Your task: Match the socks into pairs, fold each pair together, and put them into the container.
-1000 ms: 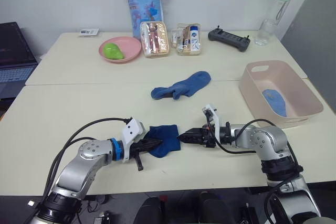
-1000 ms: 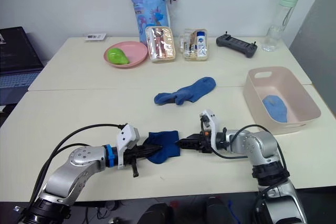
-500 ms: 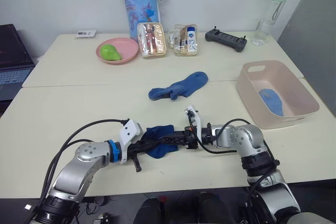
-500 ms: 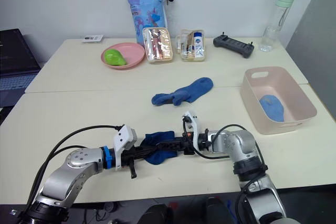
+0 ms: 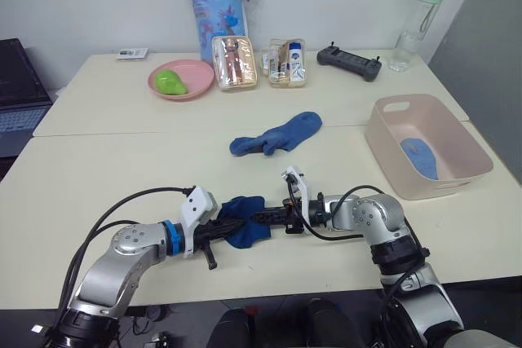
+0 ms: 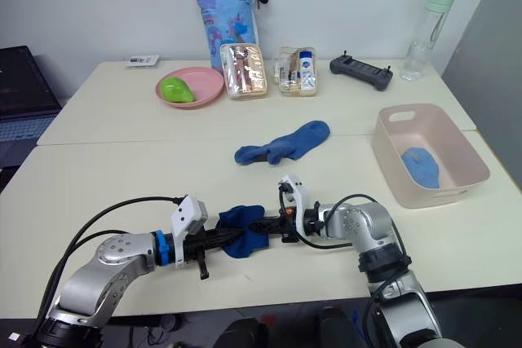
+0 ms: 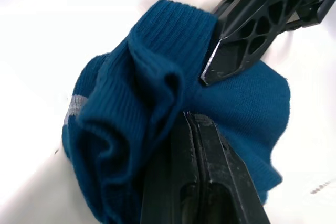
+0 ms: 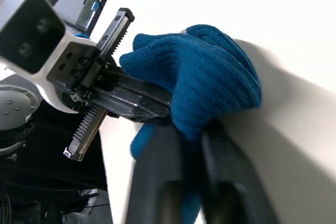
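Folding the dark sock [image 5: 243, 220] between both jaws.
I'd close right gripper on it and open left gripper [image 5: 231, 226] to let it go.

Head stereo eyes look down across the table [image 5: 98, 160]; wrist cameras closely share the bunched sock [image 7: 157, 114].

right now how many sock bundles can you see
3: a dark blue one gripped between the left gripper and right gripper, a blue one mid-table, a lighter one in the pink tub.
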Motion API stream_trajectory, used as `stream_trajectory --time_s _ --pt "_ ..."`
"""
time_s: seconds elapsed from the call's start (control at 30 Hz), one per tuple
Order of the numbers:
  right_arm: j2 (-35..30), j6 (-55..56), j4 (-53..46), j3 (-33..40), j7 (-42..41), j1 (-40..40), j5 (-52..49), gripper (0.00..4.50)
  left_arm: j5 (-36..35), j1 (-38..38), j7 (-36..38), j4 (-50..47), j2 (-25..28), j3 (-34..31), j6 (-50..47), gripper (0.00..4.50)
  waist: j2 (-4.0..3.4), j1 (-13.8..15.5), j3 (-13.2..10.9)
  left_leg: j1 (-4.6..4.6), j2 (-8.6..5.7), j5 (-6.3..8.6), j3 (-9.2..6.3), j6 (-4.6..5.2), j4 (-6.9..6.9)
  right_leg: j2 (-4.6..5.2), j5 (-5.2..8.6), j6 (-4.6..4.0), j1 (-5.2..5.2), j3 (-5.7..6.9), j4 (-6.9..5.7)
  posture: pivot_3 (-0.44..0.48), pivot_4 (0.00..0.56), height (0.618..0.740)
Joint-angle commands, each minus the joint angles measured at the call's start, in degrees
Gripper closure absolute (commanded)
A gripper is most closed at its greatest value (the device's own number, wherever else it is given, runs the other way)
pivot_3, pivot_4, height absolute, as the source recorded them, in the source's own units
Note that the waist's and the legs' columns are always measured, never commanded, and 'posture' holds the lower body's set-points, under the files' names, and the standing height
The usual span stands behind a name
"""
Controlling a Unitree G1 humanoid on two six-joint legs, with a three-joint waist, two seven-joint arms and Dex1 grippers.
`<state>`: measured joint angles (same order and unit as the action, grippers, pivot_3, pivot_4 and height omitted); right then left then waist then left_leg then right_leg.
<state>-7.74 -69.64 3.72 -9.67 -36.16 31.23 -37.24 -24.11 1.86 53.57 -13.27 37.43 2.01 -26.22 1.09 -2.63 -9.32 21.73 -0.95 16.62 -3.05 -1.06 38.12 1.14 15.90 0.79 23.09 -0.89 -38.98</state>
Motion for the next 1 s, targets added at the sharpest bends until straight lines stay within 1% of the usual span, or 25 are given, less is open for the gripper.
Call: stream_trajectory --time_s 0.03,0.07,0.1,0.13,0.2,0.33,0.4,0.5,0.57,0.63,0.7,0.77,0.83,0.93,1.0 --pt "-1.94 -1.32 -1.57 2.59 0.94 -0.94 -0.33 4.48 -4.99 1.00 1.61 -4.89 1.39 -3.77 -2.28 4.50 0.00 0.15 0.00 0.00 0.00 -0.01 0.00 0.00 0.00 0.00 0.00 0.00 0.00 0.00 0.00 0.000 0.150 0.740" --pt "-2.80 -1.75 -3.22 4.33 1.27 -0.68 -0.93 4.50 -7.45 1.77 1.94 -6.24 1.80 -5.22 -3.93 4.12 -0.01 0.30 -0.01 0.03 0.00 -0.01 0.00 -0.01 0.01 0.00 0.00 0.00 0.00 0.00 0.01 0.000 0.150 0.740" --pt "-3.43 -2.11 -4.42 5.52 1.51 -0.55 -1.41 4.50 -9.14 2.29 2.02 -7.27 2.03 -6.17 -5.22 3.95 -0.01 0.68 -0.03 0.10 -0.01 -0.02 0.01 -0.02 0.01 0.00 0.00 0.00 0.06 0.00 0.02 0.000 0.150 0.740" --pt "-3.98 -2.54 -5.67 7.18 1.82 -0.02 -2.16 4.50 -10.99 3.27 1.78 -8.11 2.31 -7.15 -6.83 3.68 -0.01 1.00 -0.03 0.18 -0.02 -0.03 -0.01 -0.03 0.03 0.01 0.00 0.00 0.08 0.02 0.03 0.000 0.150 0.740" --pt "-5.16 -2.59 -7.80 10.57 2.66 1.40 -3.26 4.50 -14.32 5.83 1.07 -9.66 2.77 -8.77 -9.81 3.03 -0.02 1.21 -0.06 0.24 -0.09 -0.04 -0.02 -0.06 0.04 0.08 0.00 0.01 0.09 0.03 0.08 0.000 0.150 0.740" --pt "-11.90 -1.89 -11.91 18.30 4.22 6.74 -4.23 4.50 -21.44 17.61 -4.51 -10.77 0.09 -10.05 -16.29 1.70 -0.01 1.15 -0.15 0.32 -0.22 -0.05 -0.01 -0.06 0.13 0.14 -0.01 0.04 0.10 0.00 0.08 0.000 0.150 0.740" --pt "-15.34 -1.66 -12.99 20.40 4.64 9.41 -3.95 4.50 -22.04 22.11 -6.44 -10.21 -1.45 -9.37 -17.16 1.04 -0.01 1.12 -0.15 0.33 -0.25 -0.05 -0.01 -0.06 0.14 0.14 0.00 0.07 0.09 -0.01 0.09 0.000 0.150 0.740" --pt "-21.56 0.39 -12.13 23.02 4.37 14.76 -2.35 4.50 -20.26 27.81 -8.24 -9.33 -4.20 -6.34 -16.17 0.06 -0.01 0.96 -0.15 0.31 -0.25 -0.05 0.00 -0.06 0.03 0.13 0.05 0.14 0.09 -0.01 0.12 0.000 0.150 0.740" --pt "-27.12 4.69 -9.78 22.77 2.80 17.94 0.62 4.50 -19.51 31.75 -10.42 -8.04 -7.75 -4.82 -15.21 0.02 -0.02 0.97 -0.17 0.35 -0.24 -0.05 0.01 -0.07 -0.03 0.13 0.06 0.14 0.15 -0.03 0.14 0.000 0.150 0.740" --pt "-33.34 11.73 -6.56 20.24 -0.05 20.07 5.46 4.50 -17.78 34.76 -11.90 -6.63 -11.01 -3.13 -13.77 0.02 0.00 1.07 -0.20 0.41 -0.26 -0.05 0.03 -0.07 -0.01 0.13 0.06 0.14 0.15 -0.04 0.18 0.000 0.150 0.740" --pt "-39.63 21.49 -2.03 16.00 -2.71 22.20 12.87 4.50 -15.26 37.35 -14.05 -4.65 -14.53 -1.43 -11.65 0.02 0.00 1.09 -0.21 0.41 -0.28 -0.05 0.05 -0.07 0.00 0.14 0.06 0.14 0.13 -0.05 0.24 0.000 0.150 0.740" --pt "-45.47 34.57 3.03 9.94 -6.45 23.57 22.02 4.50 -13.16 39.47 -16.09 -2.76 -18.25 0.18 -10.01 0.02 0.03 1.10 -0.22 0.41 -0.31 -0.05 0.12 -0.07 0.01 0.14 0.06 0.15 0.11 -0.09 0.31 0.000 0.150 0.740" --pt "-48.38 45.74 8.40 5.48 -8.14 24.40 29.31 4.50 -11.78 40.64 -18.19 -1.41 -21.31 1.01 -9.32 0.02 0.07 1.02 -0.25 0.40 -0.31 -0.05 0.20 -0.07 0.02 0.14 0.07 0.17 0.09 -0.14 0.36 0.000 0.150 0.740" --pt "-49.44 57.77 15.33 1.67 -8.68 24.94 36.76 4.50 -10.38 40.41 -18.51 -1.07 -22.96 2.56 -9.08 0.02 0.11 0.56 -0.27 0.34 -0.25 -0.07 0.34 -0.10 0.00 0.14 0.07 0.17 0.10 -0.28 0.35 0.000 0.150 0.740" --pt "-51.52 70.47 20.82 -3.01 -4.99 24.38 46.49 4.50 -9.55 39.00 -18.58 -1.80 -24.29 4.30 -8.52 0.02 0.08 0.67 -0.29 0.30 -0.22 -0.11 0.40 -0.17 -0.02 0.12 0.07 0.17 0.16 -0.33 0.24 0.000 0.150 0.740"
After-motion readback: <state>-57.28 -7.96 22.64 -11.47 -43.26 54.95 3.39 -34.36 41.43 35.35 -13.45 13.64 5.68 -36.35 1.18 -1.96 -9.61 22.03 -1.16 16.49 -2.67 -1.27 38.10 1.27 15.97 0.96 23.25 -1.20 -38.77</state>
